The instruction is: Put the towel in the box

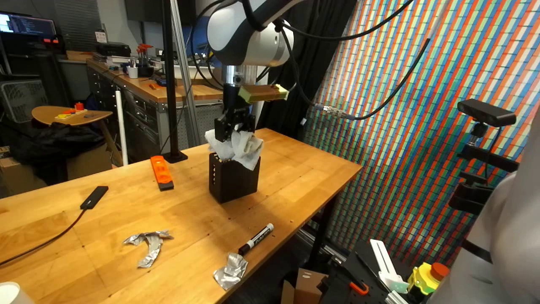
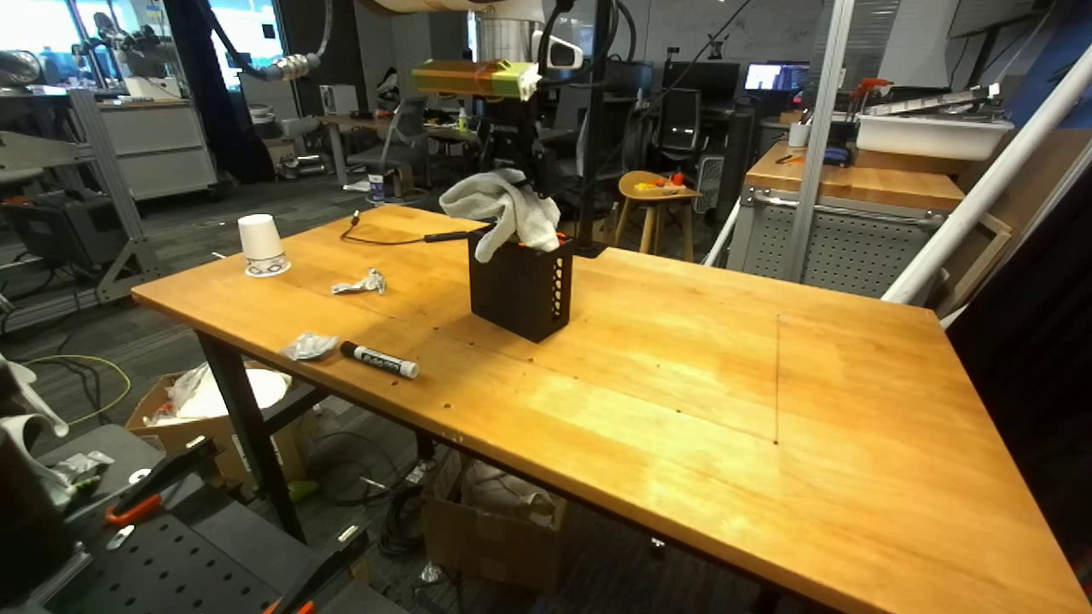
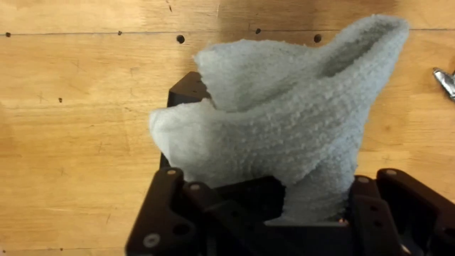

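The towel is a crumpled light grey cloth. It is bunched on top of the black box and hangs over its rim; it also shows in an exterior view and fills the middle of the wrist view. The box stands upright on the table, with round holes down a side; the towel hides its opening. My gripper is right above the box. In the wrist view, my gripper has one dark fingertip against the towel; the towel covers the opposite tip. It looks shut on the towel.
On the wooden table are an orange level, a black hub with cable, foil scraps and a marker. A paper cup stands near the table's edge. A dark pole rises behind the level.
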